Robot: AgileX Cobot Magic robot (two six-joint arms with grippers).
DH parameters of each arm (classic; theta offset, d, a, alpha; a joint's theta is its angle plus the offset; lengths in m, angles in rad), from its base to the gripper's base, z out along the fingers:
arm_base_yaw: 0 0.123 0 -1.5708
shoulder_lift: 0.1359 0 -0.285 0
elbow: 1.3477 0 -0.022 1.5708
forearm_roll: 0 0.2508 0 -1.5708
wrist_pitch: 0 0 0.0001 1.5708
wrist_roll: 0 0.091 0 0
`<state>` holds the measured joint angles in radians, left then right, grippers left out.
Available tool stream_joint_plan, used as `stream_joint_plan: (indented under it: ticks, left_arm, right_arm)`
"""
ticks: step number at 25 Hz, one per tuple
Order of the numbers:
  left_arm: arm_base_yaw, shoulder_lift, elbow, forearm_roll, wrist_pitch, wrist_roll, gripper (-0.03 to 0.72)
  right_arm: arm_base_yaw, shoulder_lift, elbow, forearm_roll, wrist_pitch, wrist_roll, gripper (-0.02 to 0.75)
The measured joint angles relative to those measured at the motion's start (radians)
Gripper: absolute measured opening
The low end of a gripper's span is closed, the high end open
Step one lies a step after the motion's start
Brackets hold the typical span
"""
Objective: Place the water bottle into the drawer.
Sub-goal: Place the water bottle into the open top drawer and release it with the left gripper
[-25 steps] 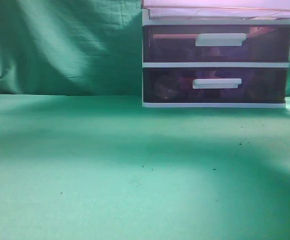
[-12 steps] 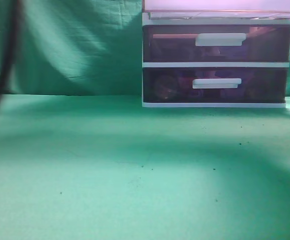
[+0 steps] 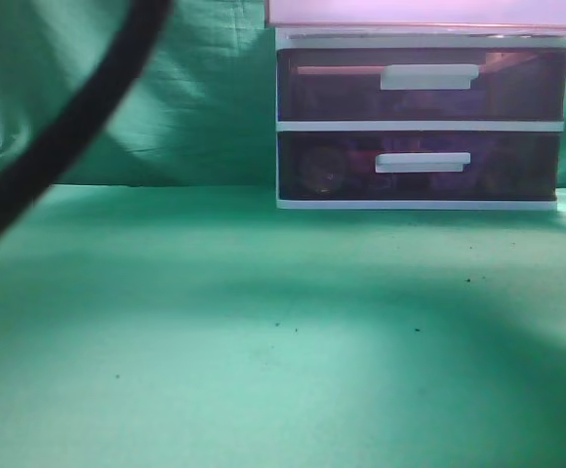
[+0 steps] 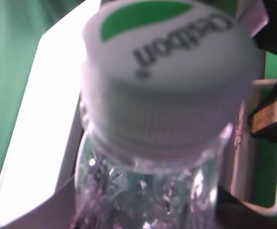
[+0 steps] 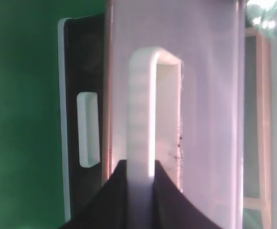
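Observation:
The water bottle (image 4: pixel 148 191) is clear, with a white cap (image 4: pixel 167 81) bearing a green mark. It fills the left wrist view, held close under the camera; one of my left gripper's fingers shows at the right, beside the cap. The drawer (image 5: pixel 210 95) has a pinkish translucent front and a white bar handle (image 5: pixel 143 105). My right gripper (image 5: pixel 141 174) is shut on that handle, one black finger on each side. In the exterior view only the drawer's pinkish underside (image 3: pixel 420 12) shows, pulled out at the top of the white-framed unit. Neither gripper shows there.
Two darker purple drawers (image 3: pixel 420 86) (image 3: pixel 420 164) sit shut below it, each with a white handle. A black cable (image 3: pixel 68 127) hangs blurred across the left of the exterior view. Green cloth covers the table (image 3: pixel 263 341) and backdrop. The unit's white top (image 4: pixel 47 119) lies behind the bottle.
The black cable has swung in from the left edge and now crosses the upper left. The pink underside's edge has shifted slightly left.

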<state>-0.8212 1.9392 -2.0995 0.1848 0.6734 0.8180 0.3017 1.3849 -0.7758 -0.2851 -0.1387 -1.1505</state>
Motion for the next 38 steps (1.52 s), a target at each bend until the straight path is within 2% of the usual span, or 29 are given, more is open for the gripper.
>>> stream_joint_plan:
  ticks: [5,11,18,22,24,34,36,38]
  left_arm:
    - [0.000,0.051,-0.065,0.023,-0.005,-0.112,0.285]
    - [-0.002,0.099,-0.074,0.182,-0.021,-0.179,0.285]
    - [0.023,0.147,-0.074,0.216,-0.075,-0.234,0.285]
    - [0.028,0.176,-0.076,0.217,-0.281,-0.273,0.568]
    - [0.028,0.186,-0.078,0.217,-0.400,-0.336,0.645]
    - [0.046,0.196,-0.082,0.217,-0.596,-0.463,0.641]
    - [0.046,0.197,-0.082,0.209,-0.670,-0.528,0.641]
    - [0.046,0.197,-0.097,0.185,-0.747,-0.642,0.641]
  right_arm:
    - [0.000,0.000,0.000,0.000,0.003,0.004,0.083]
    - [0.000,0.000,0.002,0.000,0.005,0.017,0.083]
    - [0.000,-0.002,0.010,0.000,-0.002,0.020,0.083]
    - [0.000,-0.002,0.010,0.000,-0.002,0.023,0.083]
    - [0.000,-0.002,0.012,0.000,0.004,0.023,0.083]
    - [0.000,-0.002,0.012,0.000,0.006,0.056,0.083]
    - [0.000,-0.002,0.012,-0.004,0.008,0.065,0.083]
    - [0.000,-0.002,0.012,-0.008,0.008,0.067,0.083]
